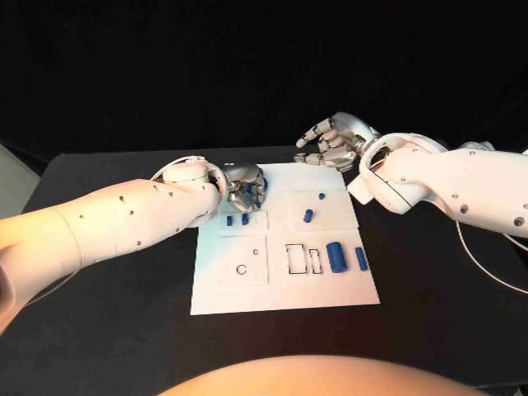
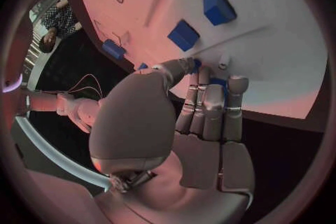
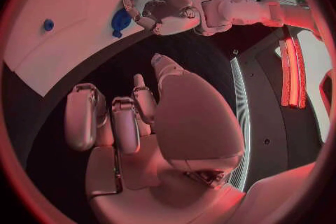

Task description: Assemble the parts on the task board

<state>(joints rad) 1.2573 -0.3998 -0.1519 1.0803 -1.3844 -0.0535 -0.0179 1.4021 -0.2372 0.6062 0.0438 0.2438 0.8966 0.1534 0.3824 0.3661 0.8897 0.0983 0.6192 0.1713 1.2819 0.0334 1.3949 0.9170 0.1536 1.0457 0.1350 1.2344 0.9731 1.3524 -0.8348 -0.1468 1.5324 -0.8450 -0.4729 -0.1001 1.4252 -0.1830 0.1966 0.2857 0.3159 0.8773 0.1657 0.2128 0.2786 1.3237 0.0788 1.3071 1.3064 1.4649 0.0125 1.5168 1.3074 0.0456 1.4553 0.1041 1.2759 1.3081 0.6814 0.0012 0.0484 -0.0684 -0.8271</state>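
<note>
Task board [image 1: 282,280] under left robot hand [image 1: 245,188], near edge.

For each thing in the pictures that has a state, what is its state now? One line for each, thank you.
White task board: lies flat on the black table.
Small blue parts: several lie or stand on the board, apart from each other.
Left silver hand: over the board's far left corner, fingers curled at a blue part; whether it grips is unclear.
Right silver hand: beyond the board's far edge, holding nothing, fingers apart.
</note>
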